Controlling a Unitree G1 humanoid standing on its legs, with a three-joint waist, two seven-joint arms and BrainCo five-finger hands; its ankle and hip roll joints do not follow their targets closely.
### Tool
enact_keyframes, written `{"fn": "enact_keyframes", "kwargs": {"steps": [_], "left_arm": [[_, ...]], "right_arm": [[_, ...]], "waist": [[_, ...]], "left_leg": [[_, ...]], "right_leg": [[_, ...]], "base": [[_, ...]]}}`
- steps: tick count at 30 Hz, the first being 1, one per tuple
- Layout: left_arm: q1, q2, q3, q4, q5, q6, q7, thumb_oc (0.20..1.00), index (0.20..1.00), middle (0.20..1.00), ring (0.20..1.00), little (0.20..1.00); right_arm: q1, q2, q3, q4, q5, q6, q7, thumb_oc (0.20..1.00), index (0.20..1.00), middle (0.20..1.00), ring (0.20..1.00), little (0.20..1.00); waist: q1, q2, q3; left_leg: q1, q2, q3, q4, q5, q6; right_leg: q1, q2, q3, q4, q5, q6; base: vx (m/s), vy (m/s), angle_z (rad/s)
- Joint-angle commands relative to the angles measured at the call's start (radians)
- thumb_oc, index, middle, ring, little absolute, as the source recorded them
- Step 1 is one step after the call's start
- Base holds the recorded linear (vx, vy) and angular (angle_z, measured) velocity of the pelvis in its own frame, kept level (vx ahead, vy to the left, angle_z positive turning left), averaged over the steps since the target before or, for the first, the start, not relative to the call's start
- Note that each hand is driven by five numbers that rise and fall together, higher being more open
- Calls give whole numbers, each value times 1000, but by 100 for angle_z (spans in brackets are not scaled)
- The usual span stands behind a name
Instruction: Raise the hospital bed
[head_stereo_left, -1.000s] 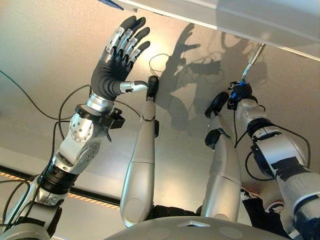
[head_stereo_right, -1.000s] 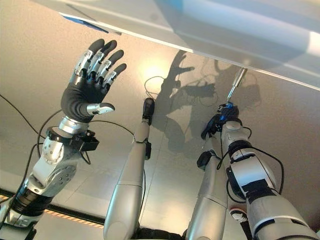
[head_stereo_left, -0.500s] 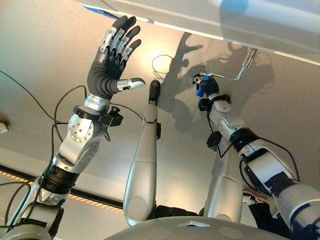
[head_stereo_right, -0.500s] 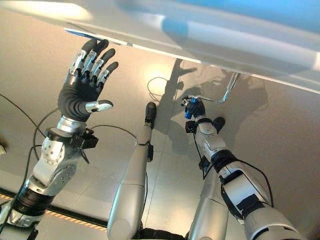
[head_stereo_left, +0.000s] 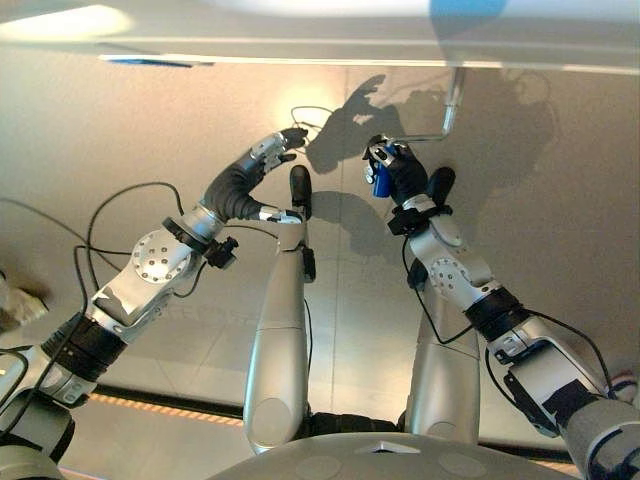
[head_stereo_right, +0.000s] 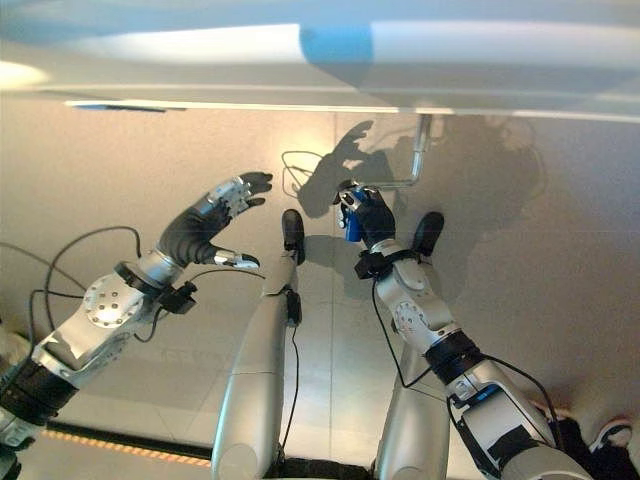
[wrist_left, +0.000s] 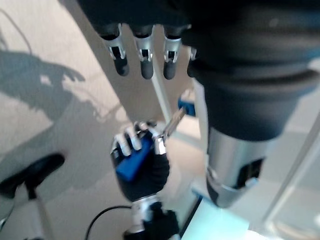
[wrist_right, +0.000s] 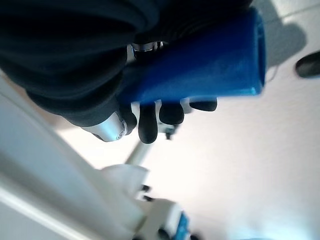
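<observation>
- Right hand (head_stereo_left: 393, 172): fingers curled tight round the blue grip (wrist_right: 200, 65) of the bed crank (head_stereo_left: 447, 115); the right wrist view confirms the wrap
- Crank: a bent metal rod running from the grip up to the underside of the hospital bed frame (head_stereo_left: 320, 45), which spans the top of the head views
- Left hand (head_stereo_right: 205, 222): free, fingers extended and spread, holding nothing, well apart from the crank
- Step in hand, as judged: cranking to raise the bed
- Next move calls for a circular sweep of the right hand about the crank axis, with the grasp kept firm so the grip cannot slip out
</observation>
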Motion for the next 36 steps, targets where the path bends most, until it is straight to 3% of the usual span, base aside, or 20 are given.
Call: {"fn": "enact_keyframes", "kwargs": {"steps": [1, 8, 16, 22, 32, 36], "left_arm": [[41, 16, 15, -81, 43, -19, -16, 1000, 1000, 1000, 1000, 1000], [104, -32, 93, -89, -1, -14, -36, 1000, 1000, 1000, 1000, 1000], [135, -59, 132, -102, -38, -11, -44, 1000, 1000, 1000, 1000, 1000], [112, -53, 101, -102, -62, -7, -56, 1000, 1000, 1000, 1000, 1000], [44, -59, 9, -96, -76, 2, -35, 1000, 1000, 1000, 1000, 1000], [13, -54, -24, -92, -99, 4, -49, 1000, 1000, 1000, 1000, 1000]], "right_arm": [[-110, 8, -168, -207, 63, -239, 31, 200, 200, 200, 200, 200], [-33, -68, -319, -116, 41, -267, -46, 200, 200, 200, 200, 200], [-54, -186, -466, 211, 12, -287, -177, 200, 200, 200, 200, 200], [-131, -310, -432, 575, -40, -194, -198, 200, 200, 200, 200, 200], [-278, -373, -373, 922, -16, -101, -204, 200, 200, 200, 200, 200], [-315, -395, -254, 1066, -191, 12, -169, 200, 200, 200, 200, 200]], "waist": [[-41, -52, -15], [-88, -83, -15], [-92, -81, -15], [-74, -73, -15], [-26, -33, -15], [-11, -26, -15]], "left_leg": [[41, -27, 25, -9, -4, 29], [97, -2, 61, -47, 6, 16], [140, 14, 70, -83, 16, 2], [149, 17, 52, -89, 24, -5], [131, 11, 24, -86, 33, -10], [123, 12, 18, -78, 35, -9]], "right_leg": [[79, -10, 18, 11, -66, 91], [97, 21, 47, -26, -52, 94], [119, 35, 46, -41, -51, 95], [137, 34, 29, -39, -55, 93], [148, 19, -6, -32, -65, 86], [149, 16, -14, -20, -67, 81]], "base": [[-17, -21, -21], [-1, -51, -12], [2, -47, -3], [-3, -47, 2], [1, -19, 0], [-4, 4, 11]]}}
